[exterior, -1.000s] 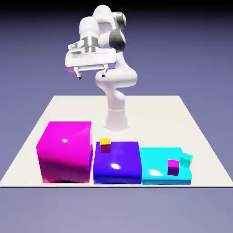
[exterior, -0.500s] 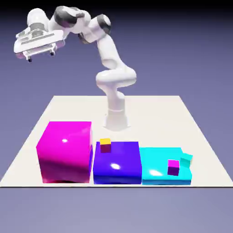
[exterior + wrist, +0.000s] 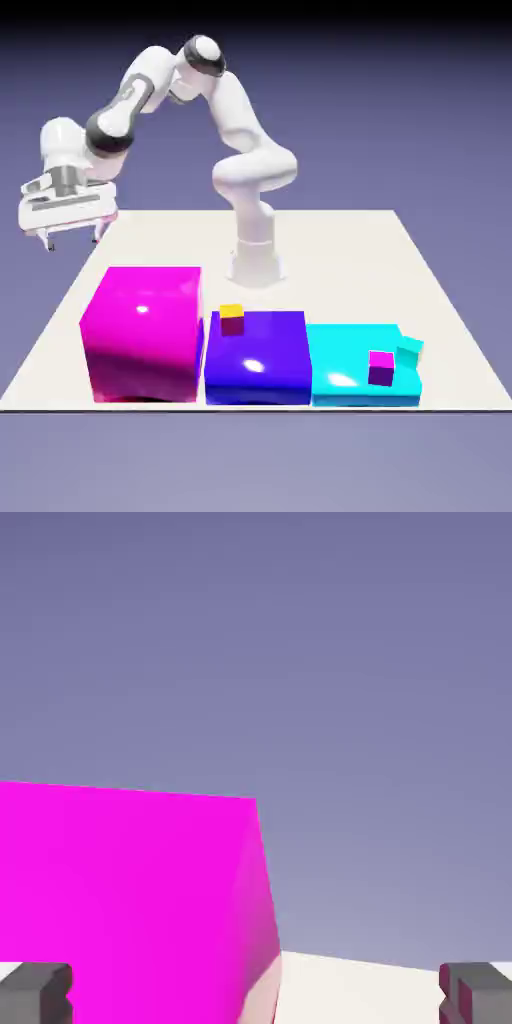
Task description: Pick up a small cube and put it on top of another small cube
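Small cubes sit in three spots along the near edge of the white table [image 3: 420, 250]. One, yellow on top and magenta on its sides [image 3: 232, 319], stands at the far-left corner of the blue block [image 3: 256, 358]. A second small magenta cube [image 3: 381, 367] rests on the low cyan slab [image 3: 345, 375], toward that slab's right side, and a small cyan cube [image 3: 410, 350] lies tilted just beside it at the slab's far-right corner. The blue block stands between the slab and a tall magenta block [image 3: 143, 332], which takes the exterior view's left end of the row.

Well apart from all the small cubes, the gripper [image 3: 72, 238] hangs in the air beyond the table's left edge in the exterior view, above and farther back than the tall magenta block. Its fingers point downward, spread wide apart with nothing between them. In the hand view the two grey fingertips [image 3: 35, 993] show at the bottom corners, far apart; the tall magenta block fills the lower left, a strip of white table shows lower right, and plain backdrop fills everything above.
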Controlling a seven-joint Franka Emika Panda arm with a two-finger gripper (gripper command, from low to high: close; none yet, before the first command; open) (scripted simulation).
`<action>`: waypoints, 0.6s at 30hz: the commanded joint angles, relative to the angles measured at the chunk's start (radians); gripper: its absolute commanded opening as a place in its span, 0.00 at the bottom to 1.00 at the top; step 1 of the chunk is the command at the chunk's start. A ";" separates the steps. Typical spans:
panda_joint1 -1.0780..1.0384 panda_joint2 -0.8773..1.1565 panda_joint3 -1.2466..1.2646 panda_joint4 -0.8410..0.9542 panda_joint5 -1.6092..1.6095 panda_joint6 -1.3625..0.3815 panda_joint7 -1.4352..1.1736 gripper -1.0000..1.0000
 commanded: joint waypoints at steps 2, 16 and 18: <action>0.023 0.011 -0.073 -0.019 -0.021 0.010 -0.059 0.50; 0.073 0.161 -0.352 -0.339 -0.268 0.244 -0.300 0.50; 0.145 0.141 -0.420 -0.329 -0.278 0.278 -0.296 0.50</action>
